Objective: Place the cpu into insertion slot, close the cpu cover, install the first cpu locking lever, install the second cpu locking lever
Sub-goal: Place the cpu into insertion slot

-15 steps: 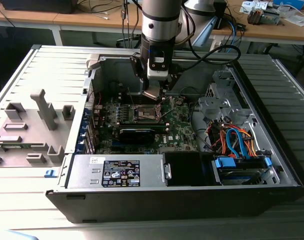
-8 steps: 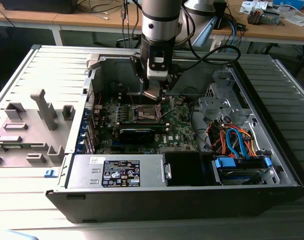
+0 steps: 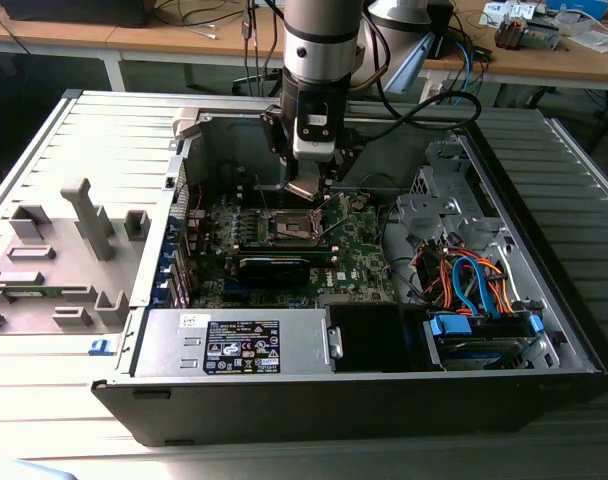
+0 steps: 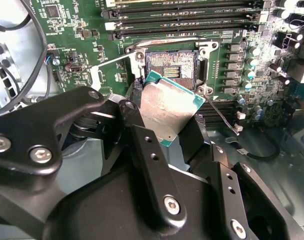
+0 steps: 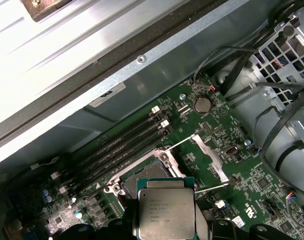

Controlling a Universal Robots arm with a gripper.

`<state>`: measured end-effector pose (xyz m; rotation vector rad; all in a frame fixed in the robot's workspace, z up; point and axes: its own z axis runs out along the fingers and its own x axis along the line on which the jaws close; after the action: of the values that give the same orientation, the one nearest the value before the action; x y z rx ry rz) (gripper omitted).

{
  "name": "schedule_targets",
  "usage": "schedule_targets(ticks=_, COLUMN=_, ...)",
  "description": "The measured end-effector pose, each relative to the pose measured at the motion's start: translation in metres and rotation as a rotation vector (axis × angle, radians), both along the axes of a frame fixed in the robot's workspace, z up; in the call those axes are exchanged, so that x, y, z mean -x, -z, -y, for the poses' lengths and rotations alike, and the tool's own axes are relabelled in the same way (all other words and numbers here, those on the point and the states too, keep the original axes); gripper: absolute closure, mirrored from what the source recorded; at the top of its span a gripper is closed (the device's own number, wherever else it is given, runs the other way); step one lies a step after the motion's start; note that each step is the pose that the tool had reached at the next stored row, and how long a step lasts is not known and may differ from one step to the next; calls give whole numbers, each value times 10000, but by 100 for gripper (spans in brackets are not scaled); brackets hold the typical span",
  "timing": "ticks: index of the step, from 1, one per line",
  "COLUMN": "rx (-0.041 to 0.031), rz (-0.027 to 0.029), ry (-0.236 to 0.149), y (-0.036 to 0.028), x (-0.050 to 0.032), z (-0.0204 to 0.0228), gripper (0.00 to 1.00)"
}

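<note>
Currently hand (image 4: 164, 129) clamps cpu (image 5: 166, 212) above insertion slot (image 4: 171, 67); cpu top printed.

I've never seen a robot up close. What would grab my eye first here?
The silver-topped cpu, pinched between black fingers, hangs close to the open insertion slot on the green board. In the exterior view, the arm reaches down into an opened computer case, with blue cables at that view's right.

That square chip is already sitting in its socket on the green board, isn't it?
No. The chip is not in the socket; the claw holds it above the socket, which lies open and bare on the green board. The second wrist view shows this.
</note>
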<state>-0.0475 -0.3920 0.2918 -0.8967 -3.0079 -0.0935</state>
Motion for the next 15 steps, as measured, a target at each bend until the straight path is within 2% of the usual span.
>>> schedule_targets(ticks=15, rx=0, rz=0, ry=143, y=5, x=0, z=0, gripper=45)
